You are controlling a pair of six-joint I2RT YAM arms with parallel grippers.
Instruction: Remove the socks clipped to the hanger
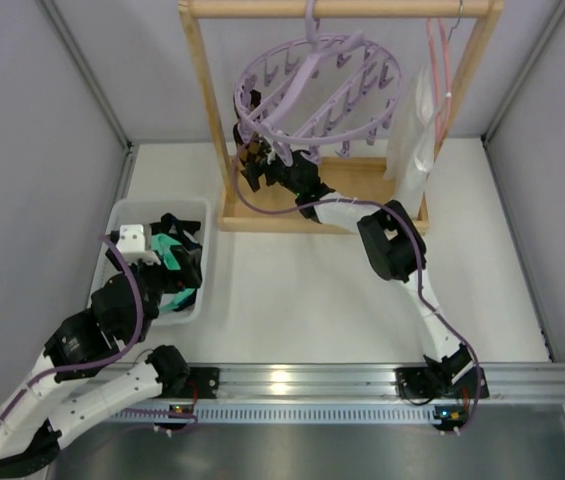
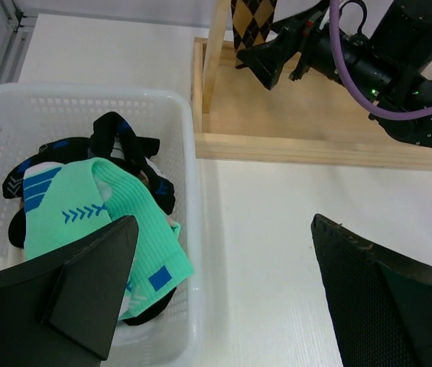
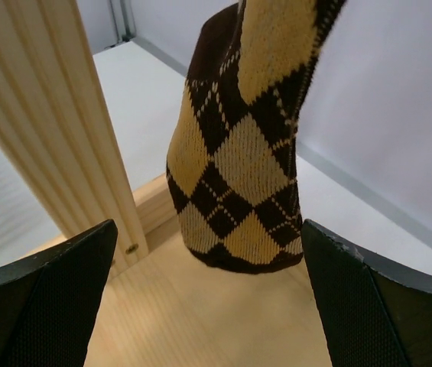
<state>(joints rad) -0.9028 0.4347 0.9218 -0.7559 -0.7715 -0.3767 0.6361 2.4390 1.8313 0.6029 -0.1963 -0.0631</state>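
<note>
While the diamond-check sock (image 3: pixel 238 176) hangs down from the upper edge of the right wrist view, the right gripper (image 3: pixel 208 321) stands wide open. Its fingers (image 3: pixel 47 306) occupy the lower left and lower right corners. The sock's toe hangs in the gap between them, clear of both, so nothing is gripped. The wooden post (image 3: pixel 55 115) stands just left of the sock, and the wooden base (image 3: pixel 223 306) lies below it.

In the top view, the right gripper (image 1: pixel 252 168) sits in the upper centre, at the left rim of the lavender hanger (image 1: pixel 362 60). The hanger hangs from the rack's top bar (image 1: pixel 382 8). A pink wire hanger (image 1: pixel 442 70) hangs at the upper right.

The left gripper (image 2: pixel 223 306) is also wide open and holds nothing. Its fingers (image 2: pixel 86 290) fill the lower corners of the left wrist view. It hovers over the white basket (image 2: pixel 189 153) at the left of that frame. The basket contains a teal sock (image 2: pixel 101 222) and a black-blue sock (image 2: pixel 124 145), the teal one lying partly over the black-blue one.
</note>
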